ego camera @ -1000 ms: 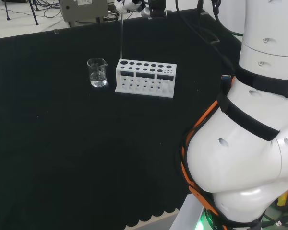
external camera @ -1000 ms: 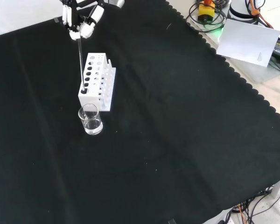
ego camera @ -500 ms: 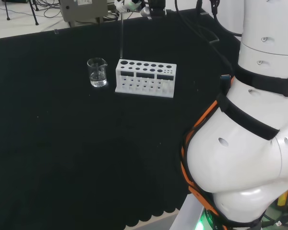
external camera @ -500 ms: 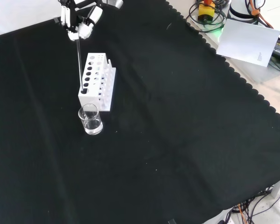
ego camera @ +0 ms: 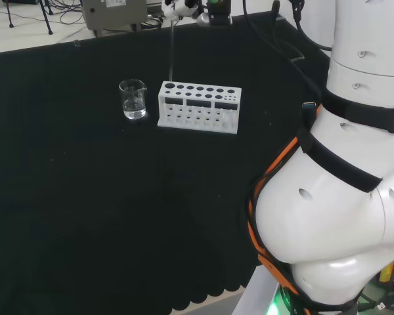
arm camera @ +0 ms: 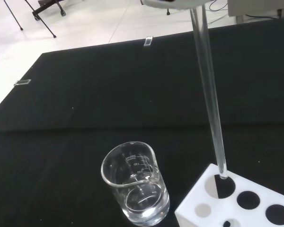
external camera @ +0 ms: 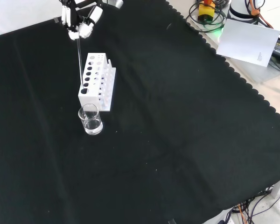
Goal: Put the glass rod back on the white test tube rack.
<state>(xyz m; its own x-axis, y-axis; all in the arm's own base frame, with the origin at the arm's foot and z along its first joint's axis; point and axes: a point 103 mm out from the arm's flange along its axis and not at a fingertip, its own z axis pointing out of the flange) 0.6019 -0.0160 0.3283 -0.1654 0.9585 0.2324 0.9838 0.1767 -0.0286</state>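
In the head view, one white test tube rack [ego camera: 199, 106] is sitting on the black cloth [ego camera: 118, 216], and one small glass beaker [ego camera: 132, 99] is standing just to its left, apart from it. One glass rod [ego camera: 171, 52] is hanging almost upright over the rack's left end, its lower tip at the corner hole. The hand [ego camera: 182, 8] is pinching the rod's top at the view's upper edge. The arm's white links [ego camera: 341, 170] are standing large at the right.

In the front view, the rack [external camera: 97, 82] is lying end-on, with the single beaker [external camera: 90, 119] just in front of its near end. The hand [external camera: 79, 19] is coming in from the top, its fingers curled around the upper end of the rod [external camera: 79, 60], whose tip is meeting the nearest hole.

In the wrist view, the rod [arm camera: 209, 94] is slanting down with its tip at the far rim of the corner hole of the rack [arm camera: 241, 201]. The beaker [arm camera: 135, 184] beside it is holding a little clear liquid.
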